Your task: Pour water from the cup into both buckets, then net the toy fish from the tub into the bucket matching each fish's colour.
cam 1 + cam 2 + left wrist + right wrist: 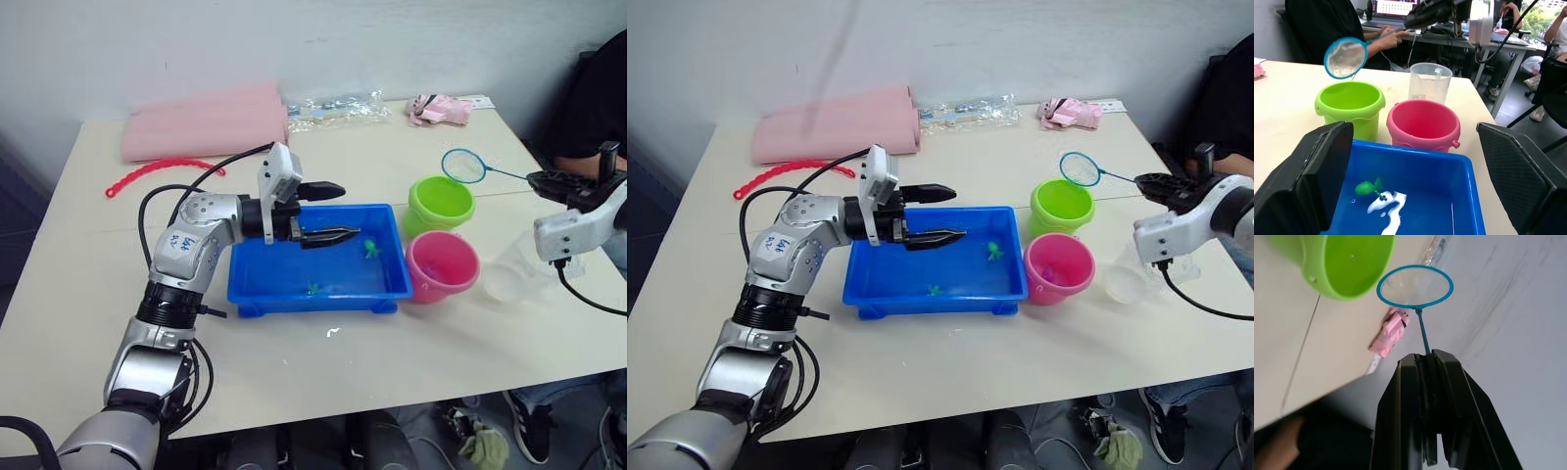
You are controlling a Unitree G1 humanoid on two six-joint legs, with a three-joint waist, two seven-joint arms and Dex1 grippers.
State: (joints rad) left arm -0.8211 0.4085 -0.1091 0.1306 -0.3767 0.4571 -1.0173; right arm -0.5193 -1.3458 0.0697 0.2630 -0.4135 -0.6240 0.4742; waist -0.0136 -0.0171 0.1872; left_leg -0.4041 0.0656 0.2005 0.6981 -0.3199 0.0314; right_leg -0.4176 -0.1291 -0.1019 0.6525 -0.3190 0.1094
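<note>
Cream table (88, 284) holding a blue tub (257, 291) with two green fish (371, 247), left gripper (334, 212) spread wide over it, right gripper (1426, 363) clenched on the net (464, 165) above the green bucket (441, 203), pink bucket (442, 265) and clear cup (1429, 82) alongside.

We see the blue tub (323, 284) under our left claw (331, 212) holding two green fish (371, 248), lime bucket (440, 205) and pink bucket (442, 265) just beyond its fingertips, clear cup (516, 272) below our right claw (563, 182), which pinches the blue-ringed net (464, 165) above the lime bucket
</note>
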